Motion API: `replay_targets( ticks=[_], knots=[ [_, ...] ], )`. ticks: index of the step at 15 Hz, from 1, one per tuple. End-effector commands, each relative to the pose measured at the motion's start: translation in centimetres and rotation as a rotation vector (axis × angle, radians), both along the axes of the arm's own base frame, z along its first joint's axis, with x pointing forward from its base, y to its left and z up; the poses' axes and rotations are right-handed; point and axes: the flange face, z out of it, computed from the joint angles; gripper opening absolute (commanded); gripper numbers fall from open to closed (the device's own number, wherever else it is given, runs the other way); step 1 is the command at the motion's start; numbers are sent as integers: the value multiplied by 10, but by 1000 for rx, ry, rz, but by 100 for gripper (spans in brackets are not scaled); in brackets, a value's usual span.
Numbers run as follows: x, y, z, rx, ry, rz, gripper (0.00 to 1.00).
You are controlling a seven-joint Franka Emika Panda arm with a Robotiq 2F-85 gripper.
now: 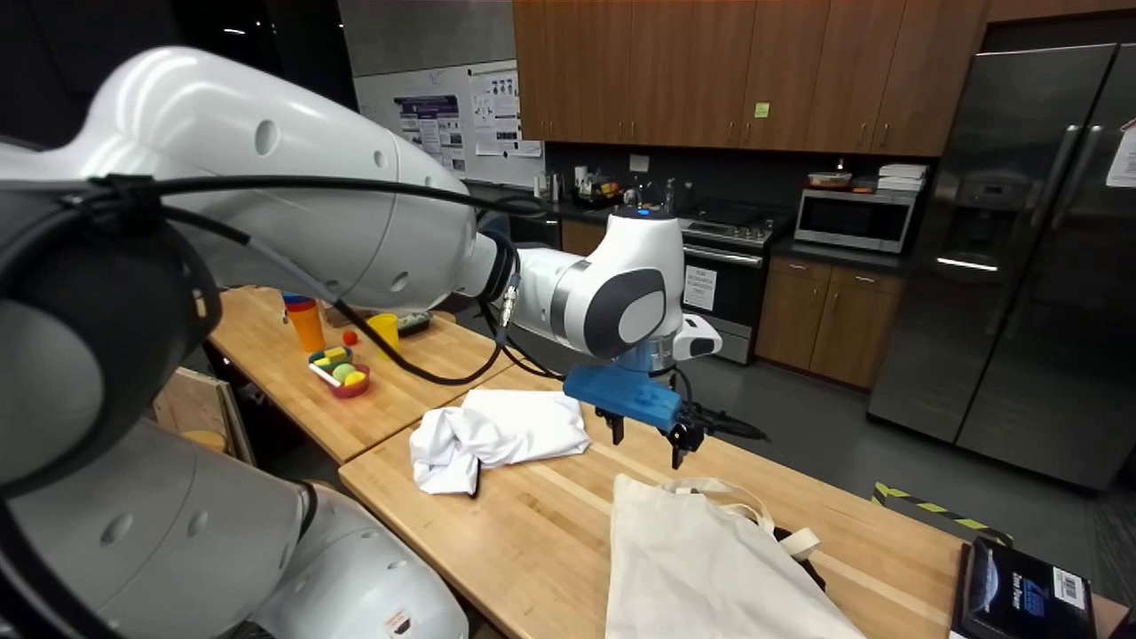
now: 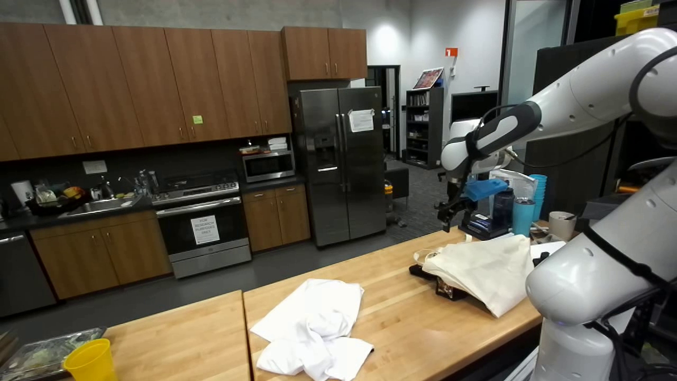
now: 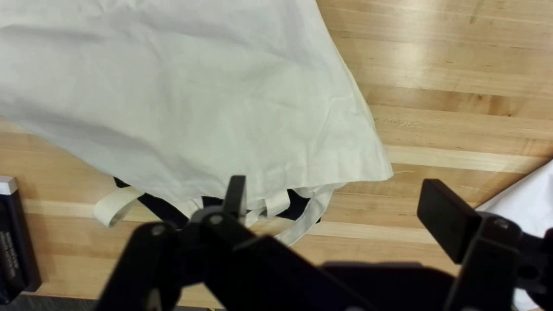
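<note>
Hovering near the cream tote bag

The gripper stands wide, fingers spread above the wooden table. Close by and lower, the bag lies on the table, handles (pale loops over something black) toward the gripper. Farther along the table sits a rumpled white cloth; beyond stand an oven and a fridge.

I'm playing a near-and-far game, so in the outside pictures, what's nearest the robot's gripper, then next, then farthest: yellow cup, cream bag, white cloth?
In both exterior views, from the gripper:
1. Cream bag: lower down, its handle end nearest.
2. White cloth: farther along the tabletop.
3. Yellow cup: past the white cloth, on the neighbouring tabletop.
</note>
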Motion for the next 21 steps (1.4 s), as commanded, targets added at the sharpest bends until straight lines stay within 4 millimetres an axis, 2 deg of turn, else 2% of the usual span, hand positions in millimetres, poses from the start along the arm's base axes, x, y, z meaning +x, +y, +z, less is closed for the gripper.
replay_targets(
  ticks=[1, 14, 15, 18, 21],
  knots=[
    [0, 0, 1, 0, 1, 0, 100],
    [0, 0, 1, 0, 1, -1, 100],
    [1, -3, -5, 32, 13, 12, 100],
    [10, -5, -25, 85, 34, -126, 100],
    [21, 5, -47, 184, 52, -226, 100]
  ],
)
